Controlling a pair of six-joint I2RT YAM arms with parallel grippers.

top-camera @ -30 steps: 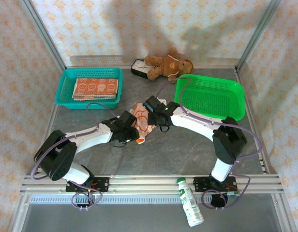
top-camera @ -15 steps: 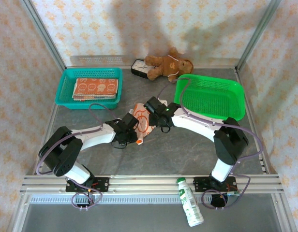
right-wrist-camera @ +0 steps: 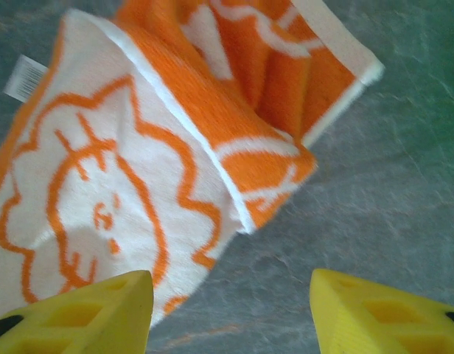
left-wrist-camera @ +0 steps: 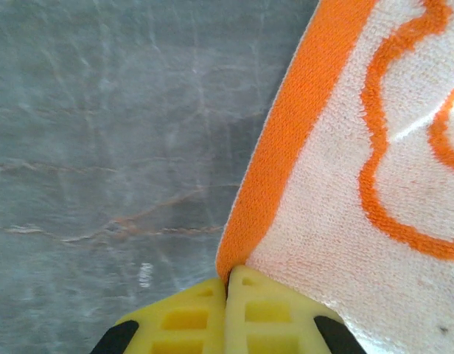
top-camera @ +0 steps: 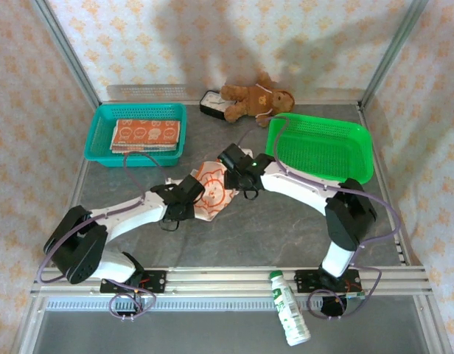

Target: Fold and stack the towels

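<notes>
An orange-and-white towel point(top-camera: 212, 190) with a flower-face print lies partly folded on the grey table between the two arms. My left gripper point(top-camera: 196, 202) is shut on its orange border; in the left wrist view the yellow fingers point(left-wrist-camera: 190, 317) pinch the towel's edge point(left-wrist-camera: 271, 184). My right gripper point(top-camera: 227, 171) hovers open just above the towel's far side. In the right wrist view the towel point(right-wrist-camera: 124, 184) has one orange corner doubled over, and my right gripper point(right-wrist-camera: 234, 310) holds nothing. More folded towels point(top-camera: 144, 136) are stacked in the teal basket point(top-camera: 98, 144).
An empty green basket point(top-camera: 319, 147) stands at the back right. A brown teddy bear point(top-camera: 256, 97) and a small dark box point(top-camera: 211, 103) lie by the back wall. A white bottle point(top-camera: 290, 318) rests on the front rail.
The left gripper has drawn the towel's edge to the left, so the bunched towel now lies flatter with its flower face up. The right gripper has stayed in place.
</notes>
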